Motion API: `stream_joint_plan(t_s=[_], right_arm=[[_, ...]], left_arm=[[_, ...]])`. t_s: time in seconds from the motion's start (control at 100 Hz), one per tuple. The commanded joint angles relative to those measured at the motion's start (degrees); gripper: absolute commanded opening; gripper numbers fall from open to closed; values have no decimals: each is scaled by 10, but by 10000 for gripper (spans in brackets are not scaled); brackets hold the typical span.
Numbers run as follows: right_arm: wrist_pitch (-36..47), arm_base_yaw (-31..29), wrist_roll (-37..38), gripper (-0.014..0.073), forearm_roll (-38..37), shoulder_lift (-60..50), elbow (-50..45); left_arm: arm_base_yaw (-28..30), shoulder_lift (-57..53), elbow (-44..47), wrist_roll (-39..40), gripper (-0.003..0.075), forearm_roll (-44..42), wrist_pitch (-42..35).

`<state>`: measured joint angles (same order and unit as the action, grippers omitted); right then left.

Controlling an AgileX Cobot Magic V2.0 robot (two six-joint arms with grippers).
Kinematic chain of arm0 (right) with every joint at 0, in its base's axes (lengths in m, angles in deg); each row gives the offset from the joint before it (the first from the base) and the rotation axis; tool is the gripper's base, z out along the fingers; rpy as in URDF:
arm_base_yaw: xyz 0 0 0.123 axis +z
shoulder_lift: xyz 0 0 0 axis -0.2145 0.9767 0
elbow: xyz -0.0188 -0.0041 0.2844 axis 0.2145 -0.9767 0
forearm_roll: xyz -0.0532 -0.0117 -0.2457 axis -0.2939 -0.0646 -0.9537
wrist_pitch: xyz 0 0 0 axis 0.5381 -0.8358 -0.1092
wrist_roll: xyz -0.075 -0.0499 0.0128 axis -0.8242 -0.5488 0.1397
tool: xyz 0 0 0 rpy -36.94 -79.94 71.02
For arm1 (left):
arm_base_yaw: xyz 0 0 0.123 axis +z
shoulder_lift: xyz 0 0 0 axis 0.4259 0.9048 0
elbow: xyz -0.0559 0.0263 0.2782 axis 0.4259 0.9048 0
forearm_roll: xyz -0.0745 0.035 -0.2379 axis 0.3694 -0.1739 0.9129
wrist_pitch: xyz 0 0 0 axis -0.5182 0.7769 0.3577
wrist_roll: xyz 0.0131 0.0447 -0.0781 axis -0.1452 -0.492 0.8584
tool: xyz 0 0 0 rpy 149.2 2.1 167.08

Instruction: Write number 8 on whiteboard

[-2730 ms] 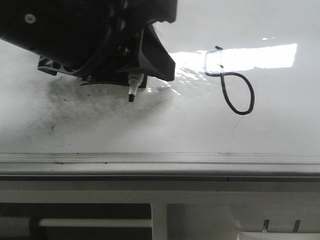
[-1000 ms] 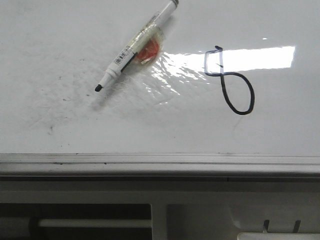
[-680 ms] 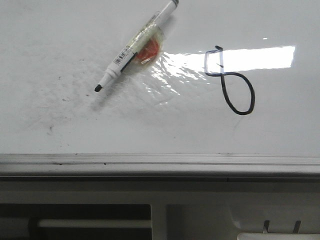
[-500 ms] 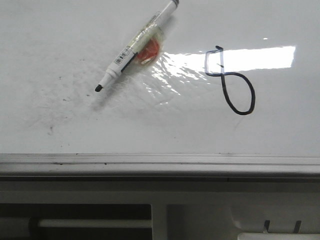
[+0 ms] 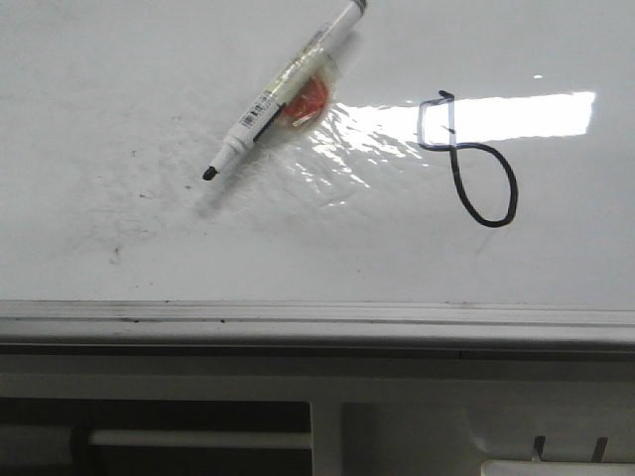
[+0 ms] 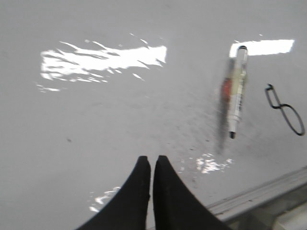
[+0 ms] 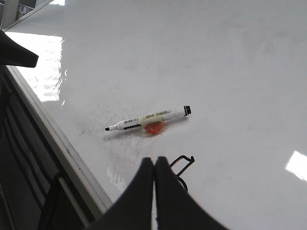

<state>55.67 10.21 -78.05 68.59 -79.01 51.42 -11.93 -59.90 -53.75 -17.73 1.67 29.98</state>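
Front view: number 8 (image 5: 468,159) on whiteboard (image 5: 99,79); left hand (image 6: 152,165), right hand (image 7: 154,165) closed, empty

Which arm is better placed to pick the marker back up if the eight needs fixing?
Probably the left. The marker lies on the whiteboard's left half, left of the 8. Both grippers, left and right, are shut and empty.

Left gripper (image 6: 151,163): two matte black fingers, smooth, tapering to rounded tips. Right gripper (image 7: 154,164): same black tapered pair.
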Motion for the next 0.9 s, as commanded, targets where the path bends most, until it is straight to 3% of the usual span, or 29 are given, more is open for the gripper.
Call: stream_joint_plan(t_s=[0.0, 0.14, 0.32, 0.41, 0.58, 0.89], right_arm=[[30, -2, 1, -64, 16, -6, 15], [30, -2, 1, -64, 16, -6, 15], [30, -2, 1, -64, 16, -6, 15], [30, -2, 1, -64, 16, -6, 15], [30, -2, 1, -64, 16, -6, 15], [30, -2, 1, -64, 16, -6, 15]], left_arm=[[68, -26, 9, 192, -20, -192, 10], [182, -73, 45, 377, -20, -354, 69], [269, -117, 63, 452, -20, -443, 139], [281, -115, 63, 495, -20, -490, 165], [284, -116, 63, 647, -20, -576, 229], [284, -116, 63, 652, -20, -606, 227]])
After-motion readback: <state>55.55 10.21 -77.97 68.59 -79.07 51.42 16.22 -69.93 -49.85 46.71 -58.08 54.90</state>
